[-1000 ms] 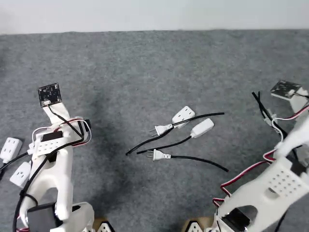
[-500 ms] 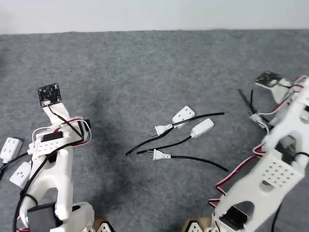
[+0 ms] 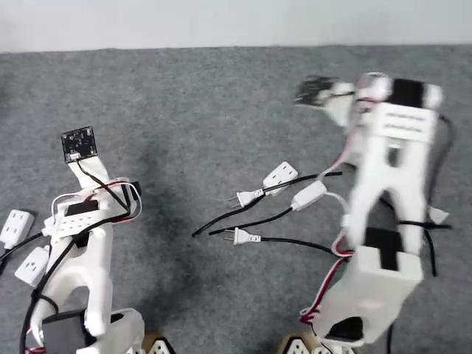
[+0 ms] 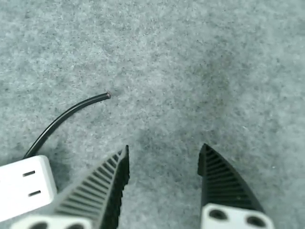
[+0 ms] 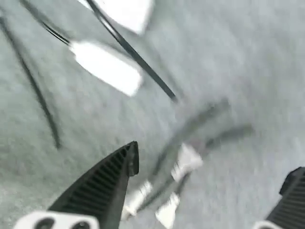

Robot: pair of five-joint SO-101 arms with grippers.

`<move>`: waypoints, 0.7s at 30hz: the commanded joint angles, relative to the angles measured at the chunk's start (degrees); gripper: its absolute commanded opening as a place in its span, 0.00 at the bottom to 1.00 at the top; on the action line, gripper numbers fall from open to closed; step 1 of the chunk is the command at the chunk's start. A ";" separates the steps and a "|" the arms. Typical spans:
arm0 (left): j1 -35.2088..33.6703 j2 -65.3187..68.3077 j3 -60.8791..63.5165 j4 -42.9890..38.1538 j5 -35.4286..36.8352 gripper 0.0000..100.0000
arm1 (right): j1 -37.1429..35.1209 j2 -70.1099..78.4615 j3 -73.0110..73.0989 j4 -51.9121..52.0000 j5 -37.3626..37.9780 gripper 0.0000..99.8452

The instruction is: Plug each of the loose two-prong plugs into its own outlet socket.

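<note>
Both jaws parted — nothing held.

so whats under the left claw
Bare grey carpet under the open left claw. A white socket and a black cord lie beside it, the socket partly covered by the claw.

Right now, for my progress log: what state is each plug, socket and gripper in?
Upper plug: unplugged, on carpet.
Lower plug: unplugged, on carpet.
Upper centre socket: empty.
Lower centre socket: empty.
Left-edge upper socket: empty.
Left-edge lower socket: empty.
Left gripper: open, empty.
Right gripper: open, empty.
</note>
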 commanded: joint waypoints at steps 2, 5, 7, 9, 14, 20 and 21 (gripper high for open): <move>0.26 -1.58 -0.04 -1.14 0.09 0.23 | -7.08 1.45 0.79 -0.75 -3.43 0.43; 0.26 -1.58 -0.04 -1.32 0.09 0.23 | -8.75 6.37 0.70 -4.00 -3.87 0.43; 0.35 -1.58 -0.13 -1.32 0.09 0.23 | -9.63 9.27 0.70 -6.29 -3.96 0.43; 0.35 -1.58 -0.13 -1.32 0.09 0.23 | -10.24 11.56 0.70 -7.69 -3.96 0.43; 0.35 -1.58 -0.13 -1.41 0.09 0.23 | -9.89 16.31 0.70 -9.54 -3.78 0.43; 0.44 -1.58 -0.22 -1.41 0.09 0.23 | -8.66 20.26 0.70 -9.80 -3.69 0.43; 0.44 -1.58 -0.22 -1.41 0.09 0.23 | -8.66 20.79 0.70 -9.89 -3.69 0.43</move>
